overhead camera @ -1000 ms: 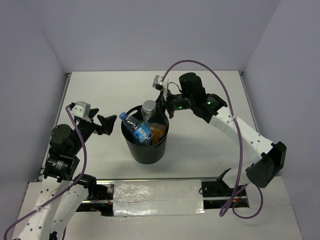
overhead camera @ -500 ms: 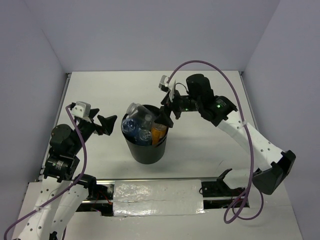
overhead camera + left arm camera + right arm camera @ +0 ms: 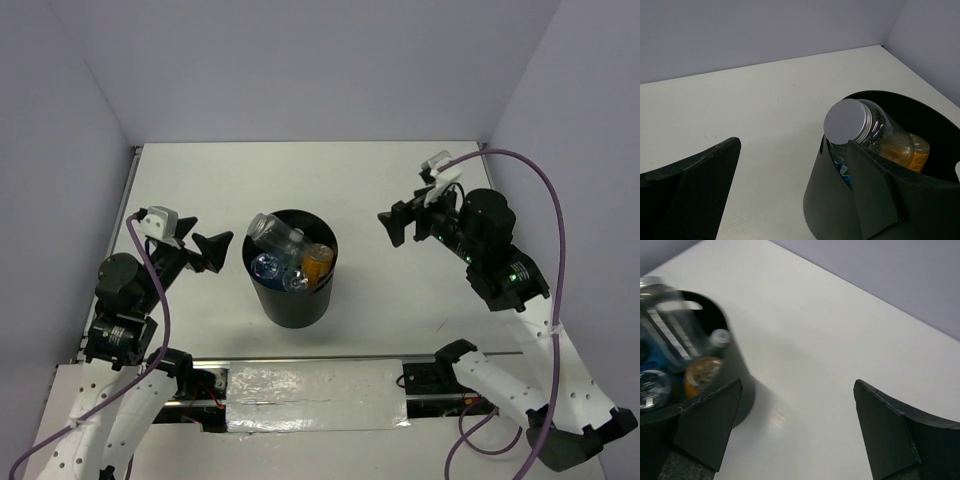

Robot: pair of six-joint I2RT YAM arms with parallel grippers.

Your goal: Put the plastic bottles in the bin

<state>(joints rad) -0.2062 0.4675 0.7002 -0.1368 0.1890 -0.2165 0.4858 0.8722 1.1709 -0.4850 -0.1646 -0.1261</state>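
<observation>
Currently bottles [image 3: 283,250] sit in the bin [image 3: 290,302] on the bench [image 3: 200,180], flanked by left end effector [image 3: 210,252] and right end effector [image 3: 394,222], both spread, empty.

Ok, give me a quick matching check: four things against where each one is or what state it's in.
Things:
1. clear bottle
2. orange bottle
3. left gripper
4. right gripper

Places and states:
A. open, holding nothing, right of the bin
B. tilted in the bin, grey cap above the rim
C. open, holding nothing, left of the bin
D. lower inside the bin, on its right side

Pairs: 1-B, 2-D, 3-C, 4-A
</observation>
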